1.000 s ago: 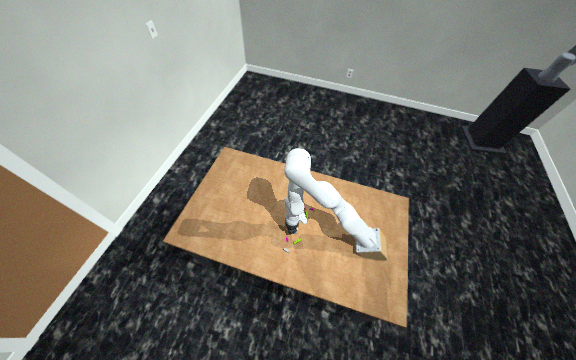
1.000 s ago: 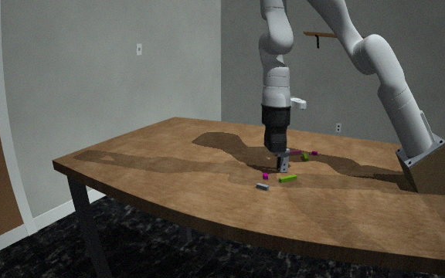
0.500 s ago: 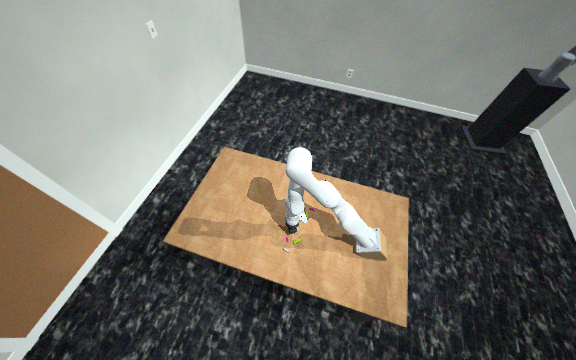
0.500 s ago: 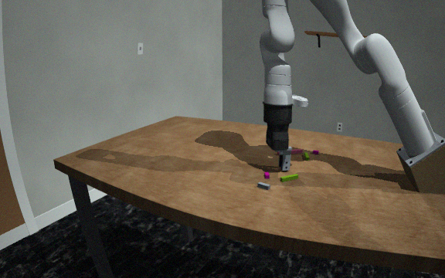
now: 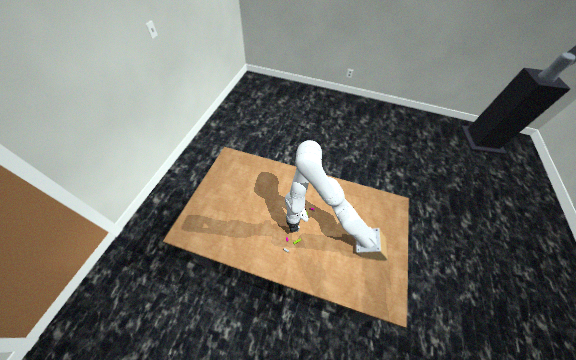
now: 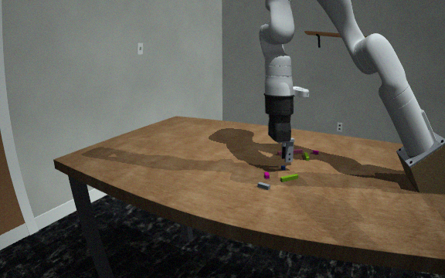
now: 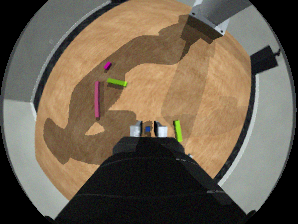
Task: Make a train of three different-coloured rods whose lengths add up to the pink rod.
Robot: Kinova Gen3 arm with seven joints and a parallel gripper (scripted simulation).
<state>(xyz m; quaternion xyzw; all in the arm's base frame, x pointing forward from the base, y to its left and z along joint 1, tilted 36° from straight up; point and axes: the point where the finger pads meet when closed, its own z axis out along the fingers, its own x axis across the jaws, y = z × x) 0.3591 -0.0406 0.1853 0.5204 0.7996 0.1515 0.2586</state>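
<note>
So the stubby blue rod (image 6: 283, 167) (image 7: 148, 129) looks to be on the wood-grain table (image 5: 248, 200) (image 6: 207, 201) (image 7: 145, 55) under the partly open, empty gripper (image 5: 293, 228) (image 6: 287, 160) (image 7: 148, 126).

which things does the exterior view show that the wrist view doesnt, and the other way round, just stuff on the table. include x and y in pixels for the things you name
Only the exterior view: the magenta rod (image 5: 287, 239) (image 6: 266, 175) near the grey rod (image 5: 286, 250) (image 6: 263, 186).

Only the wrist view: no rod of its own, but both sides of the claw (image 6: 287, 161) (image 7: 148, 130), with a gap between them.

Both: the pink rod (image 6: 297, 151) (image 7: 97, 100), the blue rod (image 6: 283, 167) (image 7: 148, 129), two lime rods and the farther magenta rod (image 5: 312, 209) (image 6: 315, 152) (image 7: 108, 65). The grey rod may peek out in the wrist view; I cannot tell.
</note>
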